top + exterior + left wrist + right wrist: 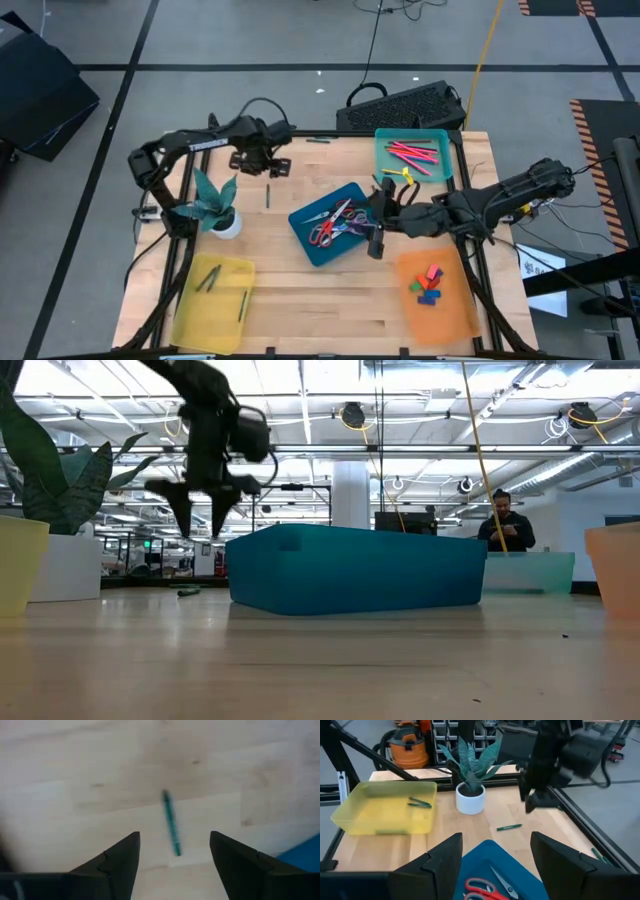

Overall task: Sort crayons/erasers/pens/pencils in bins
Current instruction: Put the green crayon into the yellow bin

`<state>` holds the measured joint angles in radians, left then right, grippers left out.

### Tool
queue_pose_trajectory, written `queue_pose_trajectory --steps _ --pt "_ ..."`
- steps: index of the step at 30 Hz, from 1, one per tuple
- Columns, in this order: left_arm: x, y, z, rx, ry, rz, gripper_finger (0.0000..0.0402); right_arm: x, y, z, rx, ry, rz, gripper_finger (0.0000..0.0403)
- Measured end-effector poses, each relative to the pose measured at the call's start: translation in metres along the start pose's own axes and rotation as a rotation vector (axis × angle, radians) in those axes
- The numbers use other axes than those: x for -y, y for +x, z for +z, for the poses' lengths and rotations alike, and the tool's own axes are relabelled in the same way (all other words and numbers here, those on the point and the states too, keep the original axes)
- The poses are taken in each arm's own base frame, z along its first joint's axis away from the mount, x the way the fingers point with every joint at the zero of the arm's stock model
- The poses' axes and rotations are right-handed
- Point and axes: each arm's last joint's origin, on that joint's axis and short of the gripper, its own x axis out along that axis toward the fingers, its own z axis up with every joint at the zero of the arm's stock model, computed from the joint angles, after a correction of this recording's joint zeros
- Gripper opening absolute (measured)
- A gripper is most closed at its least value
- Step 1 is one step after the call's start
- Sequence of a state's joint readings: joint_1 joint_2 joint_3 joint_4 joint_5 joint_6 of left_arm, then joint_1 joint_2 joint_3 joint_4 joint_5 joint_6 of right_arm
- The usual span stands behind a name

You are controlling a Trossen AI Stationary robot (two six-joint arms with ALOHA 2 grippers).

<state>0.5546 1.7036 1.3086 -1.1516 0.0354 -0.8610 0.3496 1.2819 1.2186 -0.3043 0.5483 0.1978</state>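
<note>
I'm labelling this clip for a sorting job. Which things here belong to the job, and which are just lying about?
Job:
- yellow bin
- orange bin
- teal bin
- blue bin
- erasers
- green pen, under the open left gripper
- right gripper, open over the blue bin

Lying about:
- potted plant
- keyboard

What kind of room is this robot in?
Probably a big workshop or robot lab. Behind the wooden table in the low view there are bare ceiling pipes and lights and a person at a far desk. An orange shop vacuum stands on the floor nearby.
</note>
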Motion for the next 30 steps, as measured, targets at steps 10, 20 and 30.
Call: queue_pose_trajectory --steps 10,20,30 --pt "-0.003 0.068 -0.006 -0.101 -0.032 0.032 0.0244 0.001 0.0 -0.002 -0.022 -0.012 -0.004 0.0226" --pt "0.002 0.095 -0.021 -0.075 -0.125 0.052 0.0213 0.001 0.0 -0.002 -0.021 -0.041 -0.004 0.0226" --pt "0.003 0.106 -0.023 -0.024 -0.246 0.051 0.0022 0.001 0.0 -0.002 -0.017 -0.035 -0.004 0.0226"
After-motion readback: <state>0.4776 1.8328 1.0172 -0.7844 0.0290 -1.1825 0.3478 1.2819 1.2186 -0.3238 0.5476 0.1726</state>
